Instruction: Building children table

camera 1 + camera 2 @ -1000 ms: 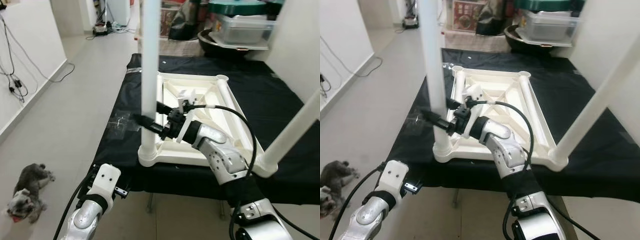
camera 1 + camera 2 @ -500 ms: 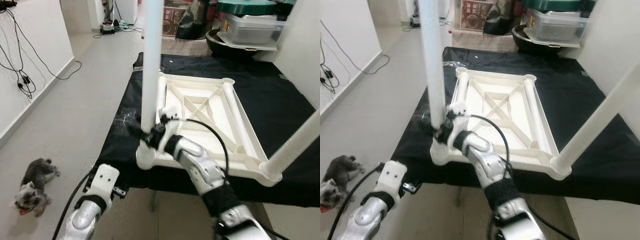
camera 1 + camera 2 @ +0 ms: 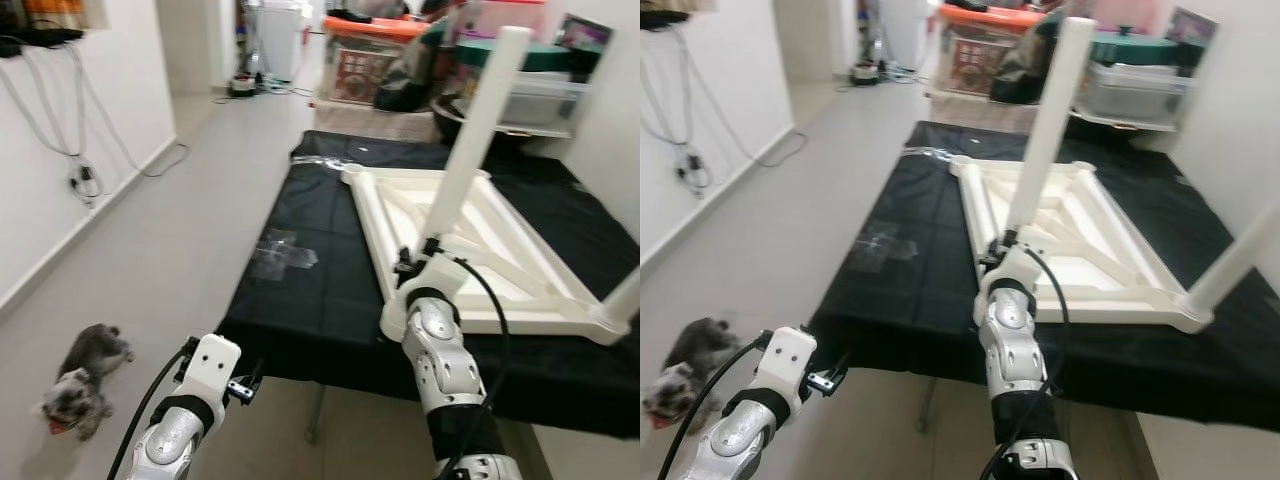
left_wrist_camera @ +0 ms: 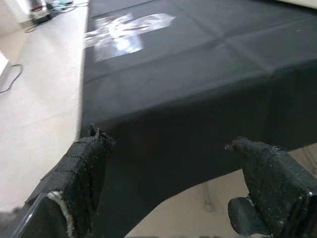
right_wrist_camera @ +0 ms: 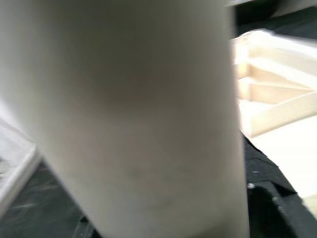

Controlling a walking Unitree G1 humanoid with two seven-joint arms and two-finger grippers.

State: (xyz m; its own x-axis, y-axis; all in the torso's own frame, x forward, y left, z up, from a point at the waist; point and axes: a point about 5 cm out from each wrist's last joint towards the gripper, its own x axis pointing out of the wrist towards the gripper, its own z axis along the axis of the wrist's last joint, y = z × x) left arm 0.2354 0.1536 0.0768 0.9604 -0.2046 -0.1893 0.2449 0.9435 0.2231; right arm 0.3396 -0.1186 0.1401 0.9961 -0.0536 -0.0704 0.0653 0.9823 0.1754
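White table leg (image 3: 478, 130) stands upright, leaning slightly right, from upturned tabletop (image 3: 520, 300).

bright, even indoor light; slight motion blur

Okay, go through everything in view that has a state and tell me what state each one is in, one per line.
Table top: upside down on the black-covered table.
Near-left leg: standing in its corner socket, leaning.
Near-right leg: in its corner socket, slanted.
Right gripper: at the base of the near-left leg.
Left gripper: open, empty, before the table's edge.
Dog: standing on the floor.
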